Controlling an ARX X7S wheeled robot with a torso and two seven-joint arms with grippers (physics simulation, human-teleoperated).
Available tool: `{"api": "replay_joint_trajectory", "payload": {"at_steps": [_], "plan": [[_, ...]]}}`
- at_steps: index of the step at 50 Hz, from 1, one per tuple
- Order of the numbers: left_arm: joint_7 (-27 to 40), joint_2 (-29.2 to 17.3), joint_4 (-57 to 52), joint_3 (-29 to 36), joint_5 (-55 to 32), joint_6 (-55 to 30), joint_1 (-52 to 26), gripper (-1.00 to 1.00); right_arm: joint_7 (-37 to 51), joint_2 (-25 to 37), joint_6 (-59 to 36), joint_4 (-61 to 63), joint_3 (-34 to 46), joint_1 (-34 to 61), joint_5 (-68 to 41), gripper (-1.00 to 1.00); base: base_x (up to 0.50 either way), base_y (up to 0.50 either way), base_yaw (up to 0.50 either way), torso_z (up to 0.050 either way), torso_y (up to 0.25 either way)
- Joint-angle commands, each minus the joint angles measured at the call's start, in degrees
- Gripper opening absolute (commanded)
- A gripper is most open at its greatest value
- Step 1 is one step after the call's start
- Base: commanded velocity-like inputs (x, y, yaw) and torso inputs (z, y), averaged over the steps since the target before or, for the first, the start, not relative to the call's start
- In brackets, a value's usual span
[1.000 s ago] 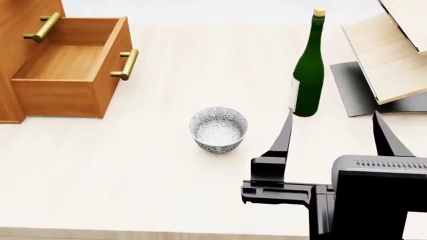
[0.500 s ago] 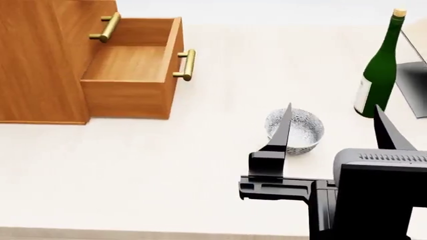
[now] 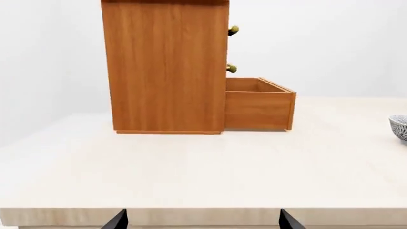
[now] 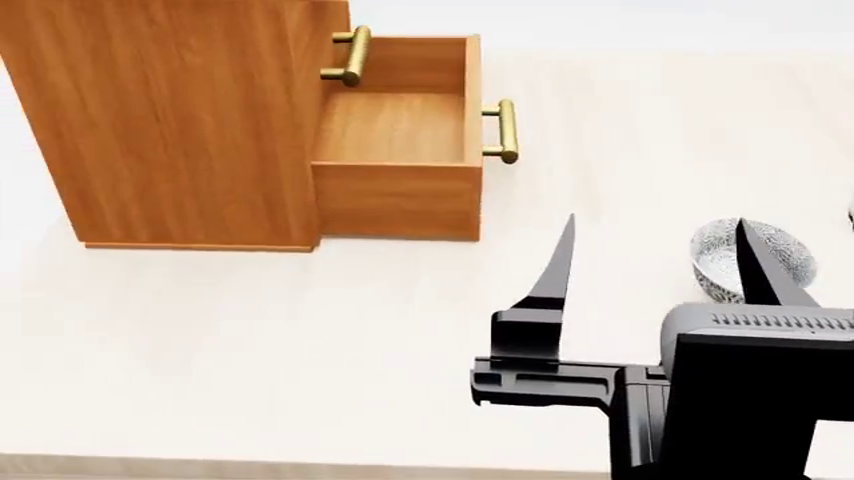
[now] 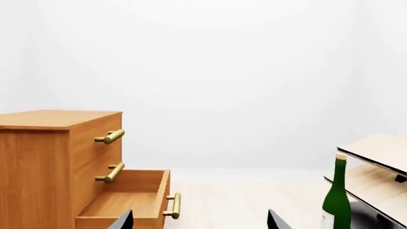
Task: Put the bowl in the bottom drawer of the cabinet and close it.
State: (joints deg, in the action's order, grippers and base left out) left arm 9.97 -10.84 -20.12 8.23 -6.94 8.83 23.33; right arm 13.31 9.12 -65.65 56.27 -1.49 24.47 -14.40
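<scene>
Fingers of the right gripper [image 4: 654, 262] stand wide apart and hold nothing, one black blade rising just beside the bowl [image 4: 754, 258] and crossing part of its rim in the head view. The left gripper [image 3: 200, 222] shows only two spread tips, also empty. The bowl sits upright on the bench [image 4: 267, 350], well apart from the bottom drawer [image 4: 400, 140], which is pulled out of the cabinet [image 4: 174, 120] with its brass handle facing the bowl. The grasp seems not yet made; next the right fingers move on past the bowl toward the open drawer.
</scene>
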Motion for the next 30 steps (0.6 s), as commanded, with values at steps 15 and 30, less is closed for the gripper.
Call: {"api": "replay_joint_trajectory", "payload": {"at_steps": [15, 30], "plan": [[0.94, -0.90, 0.60, 0.92, -0.07, 0.76, -0.27, 1.00, 1.30, 0.88, 3.16, -0.80, 1.46, -2.06, -0.64, 1.00, 0.00, 0.37, 0.00, 0.000, 0.000], [1.52, -1.38, 0.51, 1.37, -0.28, 0.81, -0.26, 1.00, 1.89, 1.32, 4.62, -1.57, 1.69, -3.05, -1.04, 1.00, 0.00, 0.28, 0.00, 0.000, 0.000]]}}
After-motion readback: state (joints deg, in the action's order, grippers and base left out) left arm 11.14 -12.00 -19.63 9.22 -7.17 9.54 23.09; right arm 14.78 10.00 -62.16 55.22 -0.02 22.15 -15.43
